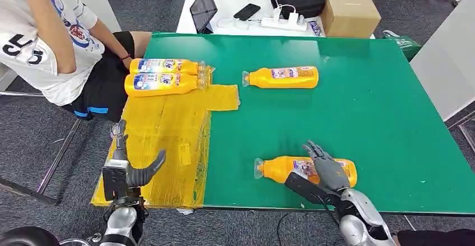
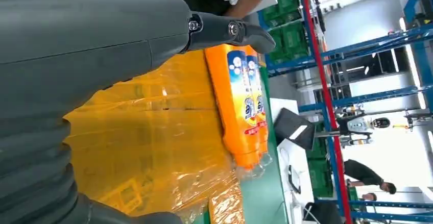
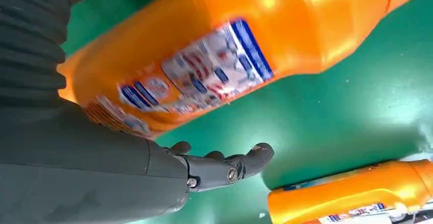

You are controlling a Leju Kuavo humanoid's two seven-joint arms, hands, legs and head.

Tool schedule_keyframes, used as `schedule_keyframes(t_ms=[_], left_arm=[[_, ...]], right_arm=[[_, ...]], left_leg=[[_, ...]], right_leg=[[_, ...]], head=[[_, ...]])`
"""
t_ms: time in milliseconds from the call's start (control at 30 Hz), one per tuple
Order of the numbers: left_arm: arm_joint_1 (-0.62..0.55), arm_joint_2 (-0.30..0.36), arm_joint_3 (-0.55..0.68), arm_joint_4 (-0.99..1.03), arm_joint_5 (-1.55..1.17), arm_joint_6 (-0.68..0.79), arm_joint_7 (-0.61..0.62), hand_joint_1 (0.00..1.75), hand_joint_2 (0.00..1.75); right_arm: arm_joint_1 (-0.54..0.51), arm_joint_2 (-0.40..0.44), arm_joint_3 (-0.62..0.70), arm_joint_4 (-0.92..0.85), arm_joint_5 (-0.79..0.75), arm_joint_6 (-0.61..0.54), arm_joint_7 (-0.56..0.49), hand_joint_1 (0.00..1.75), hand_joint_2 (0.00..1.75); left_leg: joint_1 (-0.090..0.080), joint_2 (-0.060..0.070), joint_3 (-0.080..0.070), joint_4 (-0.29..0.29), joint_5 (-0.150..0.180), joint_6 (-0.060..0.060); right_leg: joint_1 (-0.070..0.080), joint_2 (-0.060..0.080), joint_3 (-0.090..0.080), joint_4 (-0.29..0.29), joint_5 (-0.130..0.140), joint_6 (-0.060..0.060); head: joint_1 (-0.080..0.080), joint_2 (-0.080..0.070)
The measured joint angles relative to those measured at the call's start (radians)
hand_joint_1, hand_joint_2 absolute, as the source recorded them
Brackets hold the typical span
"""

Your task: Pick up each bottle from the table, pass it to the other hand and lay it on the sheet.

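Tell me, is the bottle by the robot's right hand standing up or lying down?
Lying down. The bottle rests on its side on the green table, with the right hand over it.

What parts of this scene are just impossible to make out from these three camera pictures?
- Head view: whether the right robot hand actually grips the near bottle; the hand covers its middle.
- Right wrist view: that bottle's label is too blurred to read.
- Left wrist view: the grey cover of the left robot hand hides much of the yellow sheet.
- Head view: the person is cut off by the edge.
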Motion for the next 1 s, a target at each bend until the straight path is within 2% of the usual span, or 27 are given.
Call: schedule_keyframes(t_ms=[233, 433, 533, 833, 1000], left_arm=[[-0.004, 0.0, 0.0, 0.015, 0.001, 0.0, 0.0, 0.0, 1.75], [-0.015, 0.0, -0.004, 0.03, 0.003, -0.018, 0.004, 0.0, 1.75], [-0.015, 0.0, -0.008, 0.037, 0.003, -0.019, 0.007, 0.0, 1.75], [-0.023, 0.0, -0.016, 0.075, 0.024, 0.004, 0.0, 0.0, 1.75], [-0.038, 0.0, -0.022, 0.105, 0.03, 0.0, 0.002, 0.0, 1.75]], right_arm=[[-0.01, -0.003, 0.0, 0.016, 0.004, 0.0, 0.0, 0.0, 1.75], [-0.077, -0.01, 0.003, 0.051, 0.044, -0.002, 0.001, 0.0, 1.75], [-0.096, -0.022, 0.004, 0.061, 0.024, 0.036, 0.012, 0.0, 1.75], [-0.075, -0.15, 0.011, 0.064, -0.069, 0.172, 0.06, 0.0, 1.75], [-0.049, -0.251, 0.016, 0.032, -0.143, 0.256, 0.087, 0.0, 1.75]], left_leg=[[0.0, 0.0, 0.0, 0.0, 0.0, 0.0], [0.0, 0.0, 0.0, 0.0, 0.001, 0.001], [0.0, 0.0, 0.0, 0.0, 0.001, 0.001], [0.0, -0.001, 0.0, 0.0, 0.0, 0.001], [-0.001, -0.001, 0.0, 0.0, 0.0, 0.001]], right_leg=[[0.0, 0.0, 0.0, 0.0, 0.0, 0.0], [0.0, 0.0, 0.0, 0.0, 0.0, 0.0], [0.0, 0.0, 0.0, 0.0, 0.001, 0.0], [0.0, 0.0, 0.0, 0.0, 0.0, 0.001], [-0.001, 0.0, 0.001, -0.001, 0.0, 0.001]], head=[[0.0, 0.0], [0.0, 0.0], [0.0, 0.0], [0.0, 0.0], [0.0, 0.0]])
